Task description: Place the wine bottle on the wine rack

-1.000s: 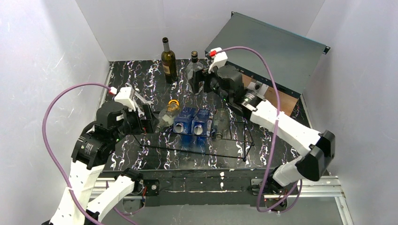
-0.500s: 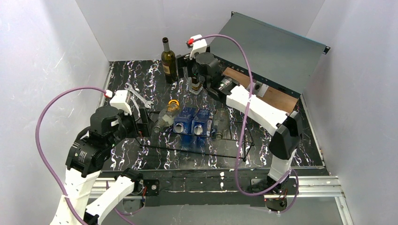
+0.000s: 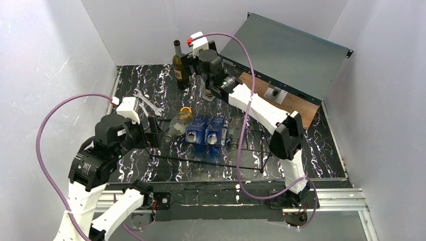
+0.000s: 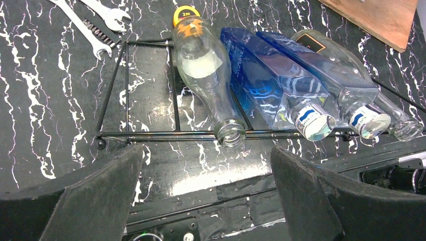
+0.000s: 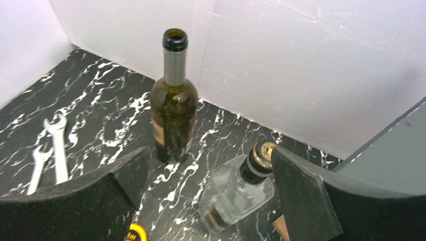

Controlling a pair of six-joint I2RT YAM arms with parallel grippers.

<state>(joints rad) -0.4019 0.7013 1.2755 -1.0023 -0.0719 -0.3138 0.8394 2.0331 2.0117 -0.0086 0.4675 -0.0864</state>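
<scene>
The wine bottle (image 3: 179, 66) (image 5: 173, 111) is dark green and uncorked, standing upright at the back of the table. My right gripper (image 3: 193, 66) (image 5: 208, 196) hovers open just to its right, above a clear square bottle with a gold cap (image 5: 240, 193) (image 3: 208, 92). The wine rack (image 3: 251, 165) (image 4: 125, 90) of thin black wire lies mid-table. It holds a clear bottle (image 4: 206, 75) (image 3: 177, 124), two blue bottles (image 4: 253, 75) (image 3: 206, 130) and another clear one (image 3: 236, 133). At the rack's left end my left gripper (image 3: 153, 131) (image 4: 206, 191) is open and empty.
Two wrenches (image 3: 148, 103) (image 4: 85, 30) (image 5: 50, 150) lie left of the rack. A yellow tape measure (image 3: 186, 109) (image 4: 186, 11) sits behind it. A grey panel (image 3: 291, 50) leans at the back right over a wooden board (image 3: 281, 95). White walls enclose the table.
My right arm has moved toward the back wall and a little left, over the clear square bottle and beside the wine bottle. The left gripper has drawn back slightly from the rack.
</scene>
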